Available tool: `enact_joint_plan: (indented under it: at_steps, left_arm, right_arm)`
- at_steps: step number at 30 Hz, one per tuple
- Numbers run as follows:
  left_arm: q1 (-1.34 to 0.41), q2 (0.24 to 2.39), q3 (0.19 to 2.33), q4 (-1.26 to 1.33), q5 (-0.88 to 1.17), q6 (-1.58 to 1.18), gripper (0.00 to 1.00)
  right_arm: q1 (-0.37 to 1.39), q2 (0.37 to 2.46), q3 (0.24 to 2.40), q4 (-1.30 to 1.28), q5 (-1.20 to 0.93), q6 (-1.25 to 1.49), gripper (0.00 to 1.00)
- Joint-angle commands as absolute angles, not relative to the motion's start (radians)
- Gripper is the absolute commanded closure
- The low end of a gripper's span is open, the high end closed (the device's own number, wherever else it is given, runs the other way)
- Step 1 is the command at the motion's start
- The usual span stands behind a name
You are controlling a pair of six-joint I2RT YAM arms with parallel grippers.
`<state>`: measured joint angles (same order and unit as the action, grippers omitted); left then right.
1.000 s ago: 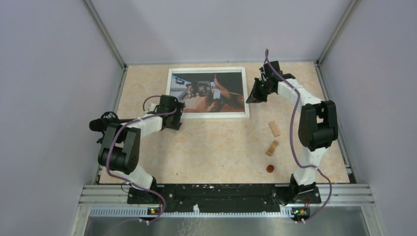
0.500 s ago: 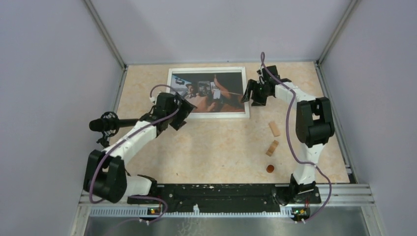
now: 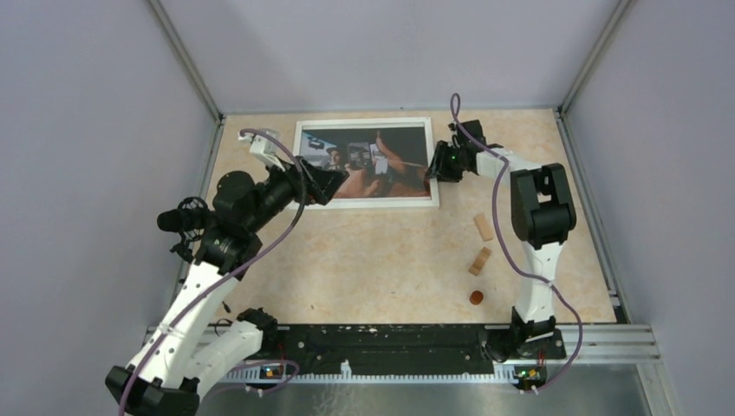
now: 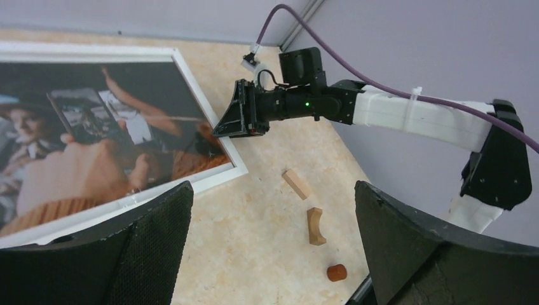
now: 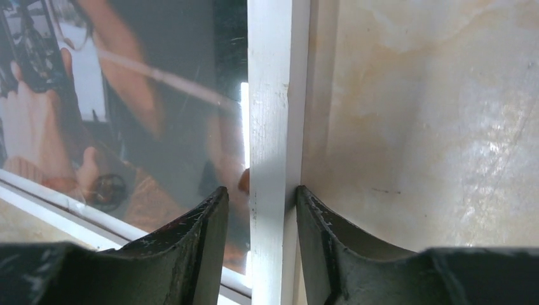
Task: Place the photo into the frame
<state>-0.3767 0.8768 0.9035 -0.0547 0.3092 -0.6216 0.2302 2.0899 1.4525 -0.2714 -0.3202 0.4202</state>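
Observation:
The photo (image 3: 368, 163), a dark scene with a white border, lies flat at the back middle of the table. It also shows in the left wrist view (image 4: 95, 140). No separate pale wooden frame is in view. My left gripper (image 3: 324, 184) hangs above the photo's near left corner, wide open and empty (image 4: 273, 190). My right gripper (image 3: 436, 165) is low at the photo's right edge. In the right wrist view (image 5: 260, 194) it stands narrowly open, straddling the white border (image 5: 273, 114): one finger over the picture, the other against the border's outer side.
Three small wooden pieces lie right of centre: a straight block (image 3: 484, 227), an arched block (image 3: 479, 260) and a red-brown cylinder (image 3: 476, 297). Grey walls close in the table at left, right and back. A black rail runs along the near edge.
My left arm has risen and stretched out, carrying its gripper right over the photo's near left corner. My right gripper has dropped at the photo's right edge.

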Motion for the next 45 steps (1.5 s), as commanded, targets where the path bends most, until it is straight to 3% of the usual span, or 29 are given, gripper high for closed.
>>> enact_joint_plan:
  at_steps: [1,6,13,22,25,30,32,36,41,45]
  left_arm:
    - [-0.377,0.796,0.938,-0.047,0.343,-0.424,0.01]
    - [-0.377,0.738,0.940,-0.059,0.330,-0.365,0.01]
    - [-0.377,0.723,0.969,-0.097,0.336,-0.329,0.01]
    - [-0.376,0.708,0.977,-0.107,0.326,-0.308,0.01]
    - [-0.377,0.707,0.976,-0.106,0.321,-0.312,0.01]
    - [-0.377,0.709,0.970,-0.100,0.319,-0.319,0.01]
    - [-0.376,0.712,0.972,-0.099,0.320,-0.321,0.01]
    - [-0.377,0.742,1.039,-0.146,0.232,-0.302,0.01]
    - [-0.377,0.779,1.158,-0.152,0.155,-0.315,0.01]
    - [-0.377,0.759,1.200,-0.069,0.174,-0.362,0.01]
  right_arm:
    - [0.315,2.150,1.498,-0.166,-0.246,0.428,0.59]
    - [0.419,2.218,1.595,-0.177,-0.172,0.481,0.69]
    - [0.536,2.363,1.799,-0.215,-0.127,0.580,0.75]
    - [0.642,2.544,2.059,-0.282,-0.083,0.734,0.77]
    - [0.659,2.562,2.085,-0.326,-0.037,0.808,0.82]
    - [0.670,2.510,1.979,-0.273,-0.004,0.909,0.80]
    - [0.672,2.485,1.960,-0.268,-0.013,0.894,0.75]
    - [0.673,2.367,1.993,-0.386,-0.011,0.763,0.44]
    - [0.676,1.953,1.844,-0.574,0.077,0.572,0.11]
    - [0.678,1.584,1.661,-0.708,0.094,0.480,0.01]
